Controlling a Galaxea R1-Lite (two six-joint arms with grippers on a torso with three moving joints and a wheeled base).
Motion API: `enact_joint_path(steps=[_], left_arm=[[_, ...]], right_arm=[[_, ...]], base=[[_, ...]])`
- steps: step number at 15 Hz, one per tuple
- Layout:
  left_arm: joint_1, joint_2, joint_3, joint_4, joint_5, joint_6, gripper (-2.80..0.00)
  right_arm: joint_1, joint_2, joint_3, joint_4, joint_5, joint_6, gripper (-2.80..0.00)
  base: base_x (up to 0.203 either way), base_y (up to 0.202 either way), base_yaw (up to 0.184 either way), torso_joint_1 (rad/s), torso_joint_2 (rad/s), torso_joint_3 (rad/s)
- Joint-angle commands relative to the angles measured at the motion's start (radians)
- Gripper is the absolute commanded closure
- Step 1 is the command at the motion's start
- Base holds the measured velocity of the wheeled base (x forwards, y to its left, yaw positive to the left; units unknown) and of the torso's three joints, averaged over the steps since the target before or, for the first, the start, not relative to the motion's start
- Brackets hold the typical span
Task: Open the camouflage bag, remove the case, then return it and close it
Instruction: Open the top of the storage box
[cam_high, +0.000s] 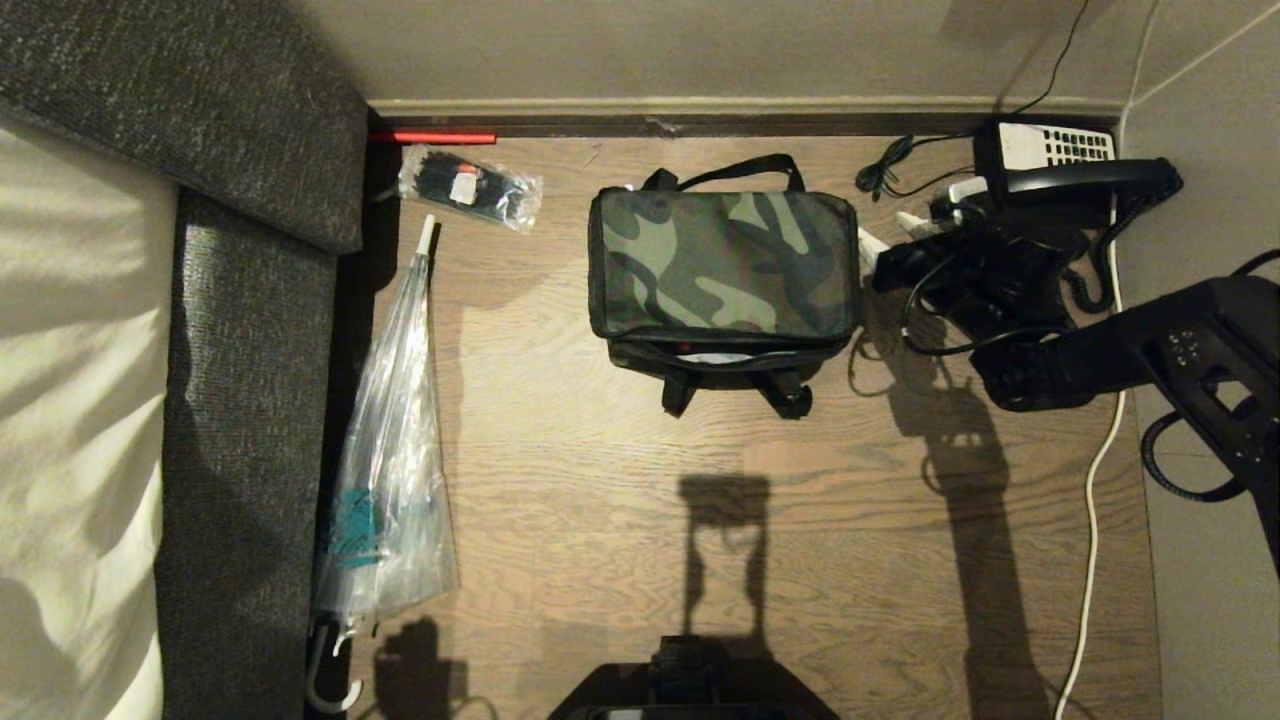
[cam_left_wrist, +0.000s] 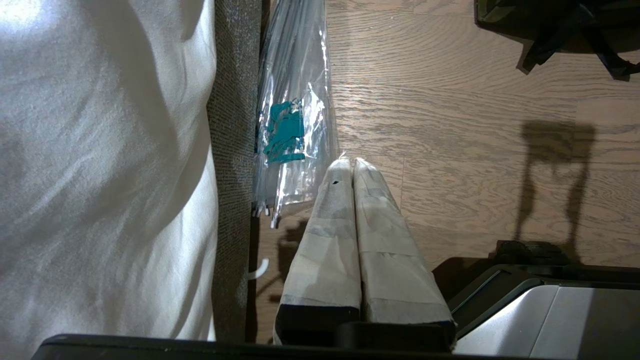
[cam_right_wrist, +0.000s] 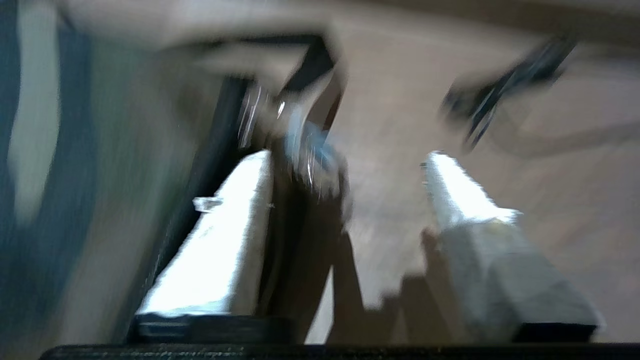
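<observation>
Item: boxy green-and-black camouflage bag (cam_high: 722, 266), long axis crosswise, lying just beside my right gripper (cam_right_wrist: 345, 170), jaws gaping empty; my left gripper (cam_left_wrist: 348, 165), pressed closed, is idling well apart.

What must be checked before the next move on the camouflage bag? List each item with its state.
1. Right hand open: ok.
2. Right hand at the right end of the camouflage bag: ok.
3. Zipper pull between its fingers, ungripped: ok, though blurred.
4. Bag zipped fully shut: cannot tell; a red and silvery slit shows at the front edge.
5. Case in sight: not ok, none visible.
6. Left hand shut, parked clear of the bag, near the umbrella: ok.
</observation>
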Motion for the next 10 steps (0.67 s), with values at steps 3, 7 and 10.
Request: enact_joint_path(steps=[3, 7, 10], left_arm=[[0.0, 0.0, 0.001, 0.0, 0.0, 0.0, 0.0], [0.0, 0.0, 0.002, 0.0, 0.0, -0.001, 0.0], [0.0, 0.0, 0.001, 0.0, 0.0, 0.0, 0.0]], right_arm=[[-0.049, -0.072, 0.173, 0.004, 0.026, 0.007, -2.8], [-0.096, -0.17, 0.297, 0.022, 0.133, 0.218, -2.8], [-0.099, -0.247, 0.334, 0.064, 0.212, 0.597, -2.8]], base=[[0.0, 0.0, 0.0, 0.0, 0.0, 0.0], [0.0, 0.0, 0.0, 0.0, 0.0, 0.0], [0.0, 0.0, 0.0, 0.0, 0.0, 0.0]])
